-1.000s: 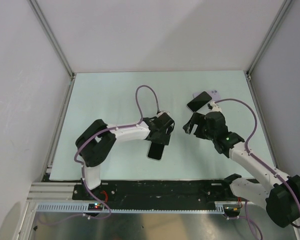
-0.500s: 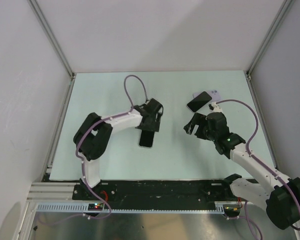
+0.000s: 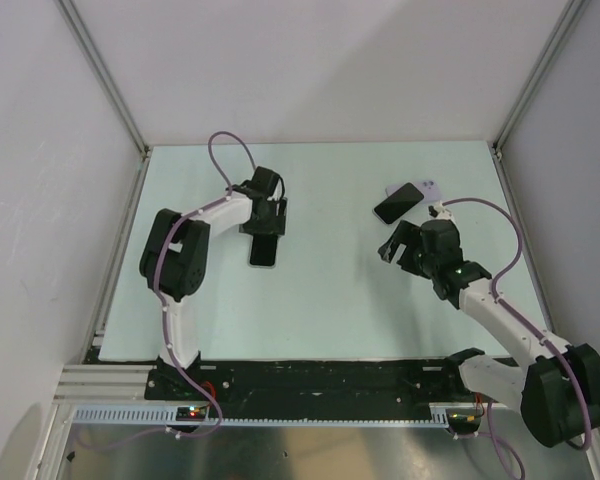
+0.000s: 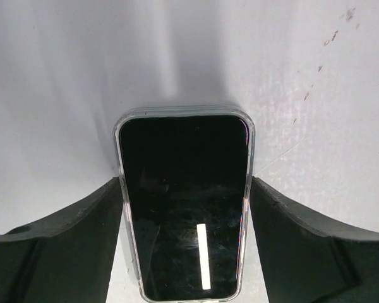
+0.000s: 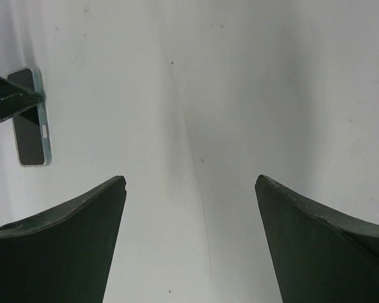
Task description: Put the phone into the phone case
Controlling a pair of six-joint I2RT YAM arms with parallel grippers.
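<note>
A black-screened phone with a clear rim (image 3: 263, 252) lies flat on the pale green table, left of centre. My left gripper (image 3: 265, 222) is shut on its far end. In the left wrist view the phone (image 4: 183, 240) sits between both fingers, which press its long edges, with the gripper (image 4: 184, 180) around it. The right wrist view shows it far left (image 5: 31, 120). A second dark phone (image 3: 397, 203) lies tilted at the back right, partly over a purple case-like piece (image 3: 429, 187). My right gripper (image 3: 395, 250) is open and empty just in front of them, over bare table (image 5: 190, 179).
Grey walls and metal frame posts (image 3: 520, 95) enclose the table. The arm bases stand on the black rail (image 3: 310, 380) at the near edge. The left arm's purple cable (image 3: 220, 150) loops over the back left of the table.
My left gripper has carried the phone from the middle front of the table to the left and farther back. My right gripper has shifted slightly right and stayed open.
</note>
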